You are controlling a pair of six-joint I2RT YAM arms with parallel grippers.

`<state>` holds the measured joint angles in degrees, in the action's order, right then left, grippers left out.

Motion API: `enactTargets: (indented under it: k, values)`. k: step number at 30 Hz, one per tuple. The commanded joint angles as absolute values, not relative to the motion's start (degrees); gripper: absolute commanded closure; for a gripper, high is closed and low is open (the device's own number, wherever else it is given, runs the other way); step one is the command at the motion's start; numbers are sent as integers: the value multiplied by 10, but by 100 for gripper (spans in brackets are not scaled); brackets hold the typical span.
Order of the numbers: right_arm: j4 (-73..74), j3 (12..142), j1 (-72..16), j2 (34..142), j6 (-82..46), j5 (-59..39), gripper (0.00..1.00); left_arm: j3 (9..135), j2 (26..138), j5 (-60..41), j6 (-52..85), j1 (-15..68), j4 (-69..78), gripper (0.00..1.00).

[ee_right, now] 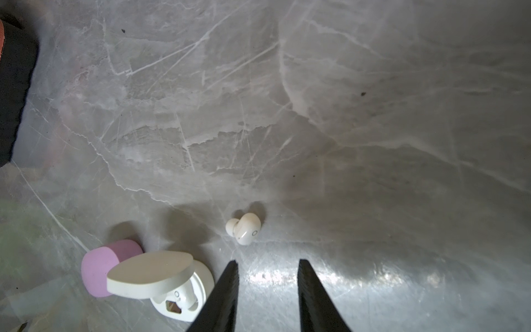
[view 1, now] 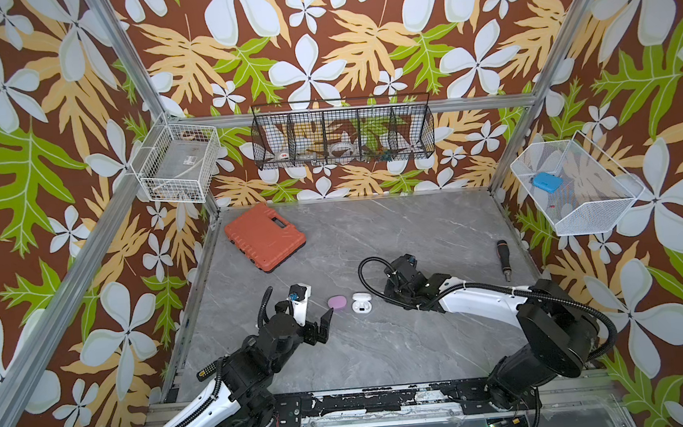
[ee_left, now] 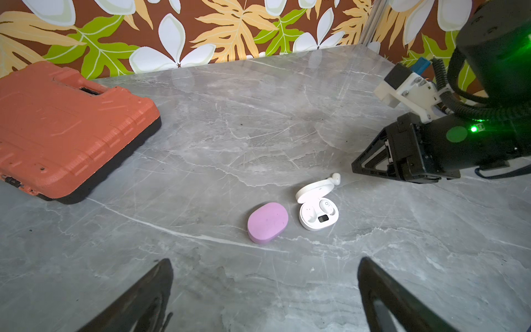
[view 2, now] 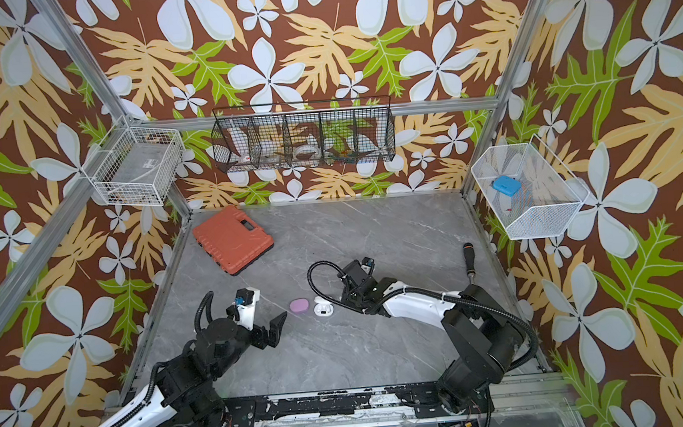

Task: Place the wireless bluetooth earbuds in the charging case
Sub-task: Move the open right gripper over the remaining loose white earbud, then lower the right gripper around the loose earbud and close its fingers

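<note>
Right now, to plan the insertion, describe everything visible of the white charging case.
The white charging case is a smooth plastic pebble resting on the grey marble table, lid hinged open and tilted up. One white earbud sits in a well; the other well is empty. A lilac case lies close beside.

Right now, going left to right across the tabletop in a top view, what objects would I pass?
Orange carry case → closed lilac case → open white charging case → black-handled screwdriver.
</note>
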<state>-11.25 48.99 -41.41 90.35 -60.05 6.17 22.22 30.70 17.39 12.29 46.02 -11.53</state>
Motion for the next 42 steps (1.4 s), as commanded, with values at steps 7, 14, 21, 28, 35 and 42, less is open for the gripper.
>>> enactTargets:
  k: [7, 14, 21, 28, 35, 42]
  values:
    - [-111, 501, -414, 921, -604, 74, 69, 224, 307, 175, 124, 460, -100, 0]
    - [-103, 513, -414, 946, -593, 56, 70, 224, 306, 174, 124, 460, -100, 0]
    - [-82, 513, -414, 951, -592, 50, 69, 224, 307, 174, 125, 460, -100, 0]
    - [-84, 524, -414, 968, -589, 47, 69, 224, 306, 174, 124, 460, -100, 0]
    - [-83, 528, -414, 977, -588, 46, 70, 224, 307, 174, 124, 460, -100, 0]
    - [-85, 537, -414, 987, -584, 46, 72, 224, 306, 174, 124, 460, -100, 0]
